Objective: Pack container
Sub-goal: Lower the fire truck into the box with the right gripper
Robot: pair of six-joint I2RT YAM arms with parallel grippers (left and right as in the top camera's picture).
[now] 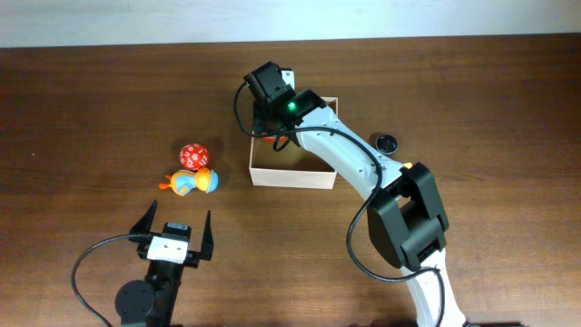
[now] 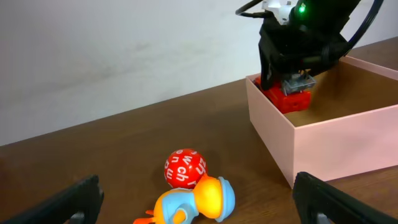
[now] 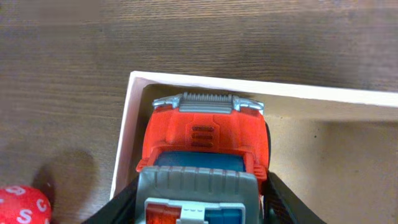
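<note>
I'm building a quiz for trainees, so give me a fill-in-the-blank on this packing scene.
The toy truck in the right claw is ____. It is in a ____ of the container. The left claw stands wide ____. The red ball and duck lie ____ the container.
Answers: red; corner; open; outside.

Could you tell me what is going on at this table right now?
The robot is packing toys into the container. The right hand is opening around a red toy truck low inside one corner of the container. A red lettered ball and a blue-and-orange duck toy lie side by side on the table, outside the container and not packed. The left hand is open and empty, just short of them.
</note>
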